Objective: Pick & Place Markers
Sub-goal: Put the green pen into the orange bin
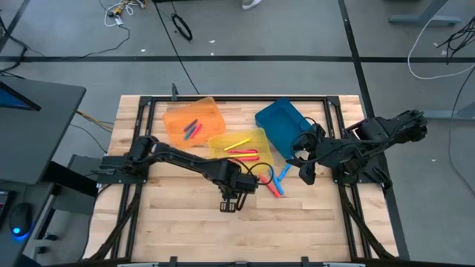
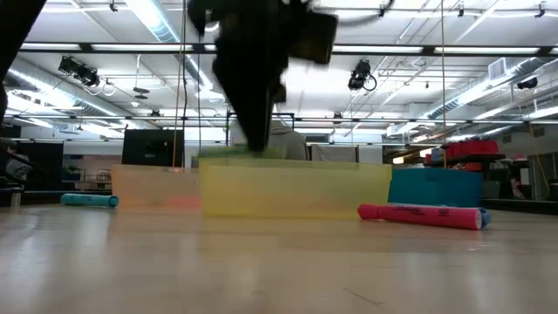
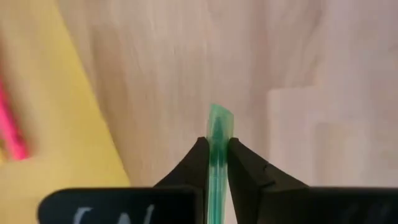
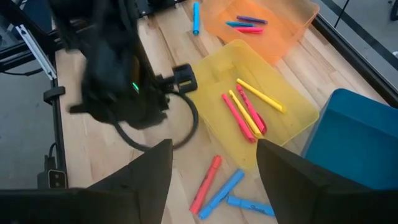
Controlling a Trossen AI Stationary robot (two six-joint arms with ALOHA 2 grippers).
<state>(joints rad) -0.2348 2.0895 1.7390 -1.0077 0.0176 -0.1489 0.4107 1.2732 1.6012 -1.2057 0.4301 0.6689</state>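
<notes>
The counter carries the yellow bin, just beside the left tool, which is clamped on a green marker. Right tool, fingers spread and empty, hovers over red and blue markers

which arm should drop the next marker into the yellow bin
Left. Its gripper is already shut on a green marker beside the yellow bin; the right gripper is open and empty.
</notes>
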